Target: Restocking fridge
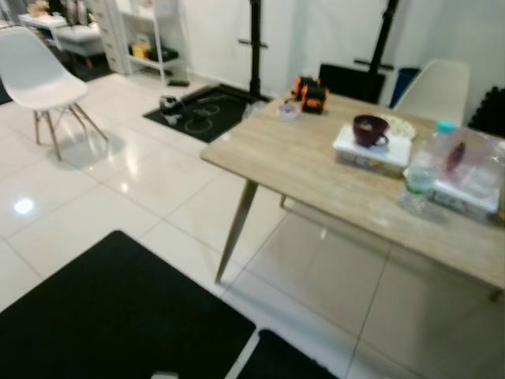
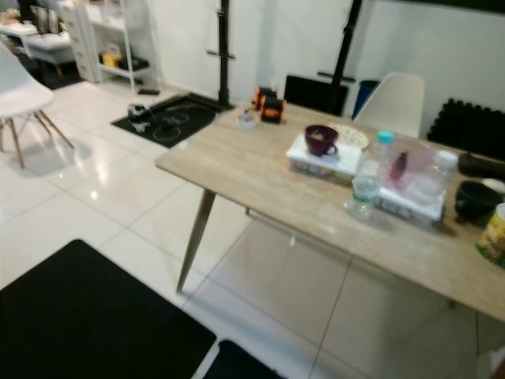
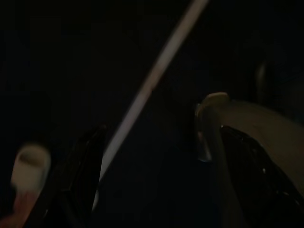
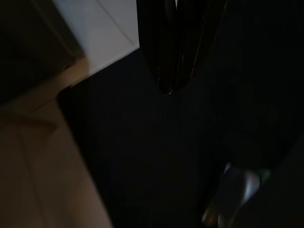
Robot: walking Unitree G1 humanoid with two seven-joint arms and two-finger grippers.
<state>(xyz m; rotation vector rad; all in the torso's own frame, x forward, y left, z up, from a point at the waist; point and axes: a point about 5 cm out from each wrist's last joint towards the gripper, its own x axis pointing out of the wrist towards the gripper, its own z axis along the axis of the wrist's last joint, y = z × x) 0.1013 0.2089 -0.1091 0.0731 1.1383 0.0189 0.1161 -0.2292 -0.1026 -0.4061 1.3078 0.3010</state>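
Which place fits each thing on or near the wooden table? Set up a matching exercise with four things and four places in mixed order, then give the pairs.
Things:
1. maroon mug
2. water bottle
3. orange and black gadget
4. black mat

Places:
A. on the floor, in front of the table
B. on the far corner of the table
C. on top of a white box
D. upright on the table, beside the clear container

Pairs: 1-C, 2-D, 3-B, 4-A
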